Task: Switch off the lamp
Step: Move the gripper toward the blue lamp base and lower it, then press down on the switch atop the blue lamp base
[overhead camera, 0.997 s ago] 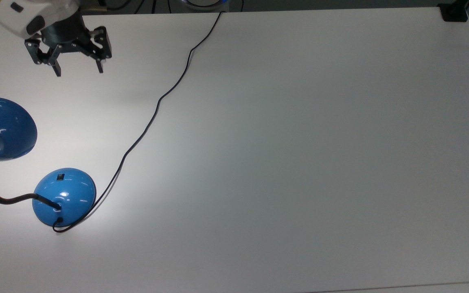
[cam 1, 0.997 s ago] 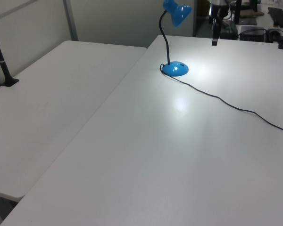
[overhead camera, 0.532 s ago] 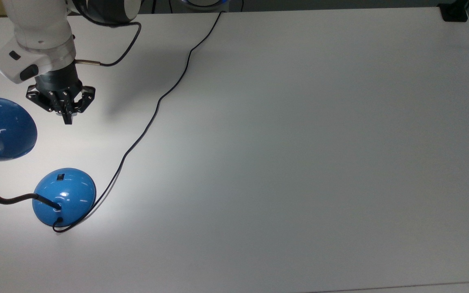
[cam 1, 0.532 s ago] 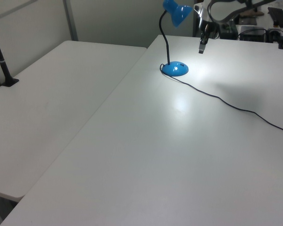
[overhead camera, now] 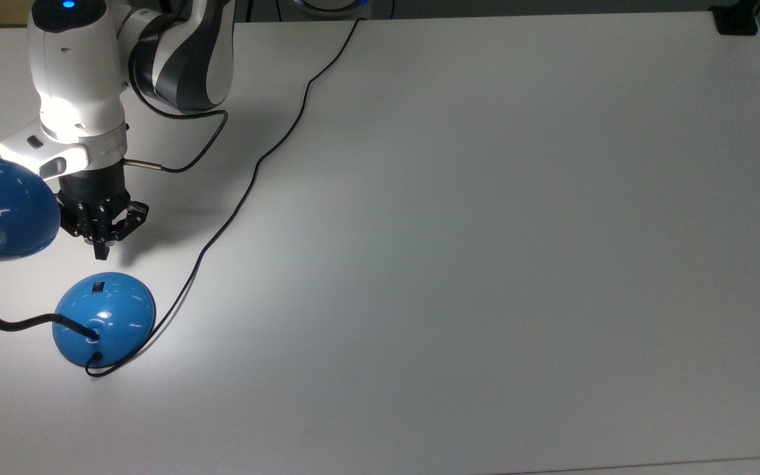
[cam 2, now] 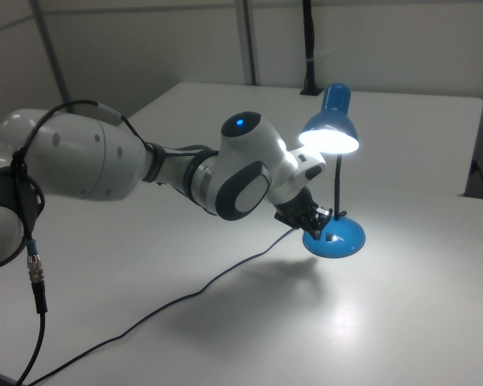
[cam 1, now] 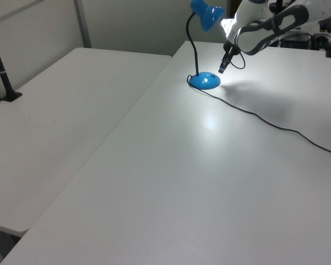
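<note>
My end effector (overhead camera: pixel 101 249), fingers pinched narrow into one poking tip, hovers just beside the lit blue lamp (overhead camera: pixel 104 318) on the white bench (overhead camera: pixel 485 264), aimed at the black switch (overhead camera: pixel 97 287) on its base.

White-grey arm (overhead camera: pixel 76 72), blue light, black pincer (overhead camera: pixel 100 251)

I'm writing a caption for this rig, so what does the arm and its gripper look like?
The arm is glossy white with rounded shells and dark grey joint bands. A small blue light glows on its last white segment. A thin black cable loops alongside the wrist. The gripper is black, on a dark cylindrical mount with open linkage bars.
</note>
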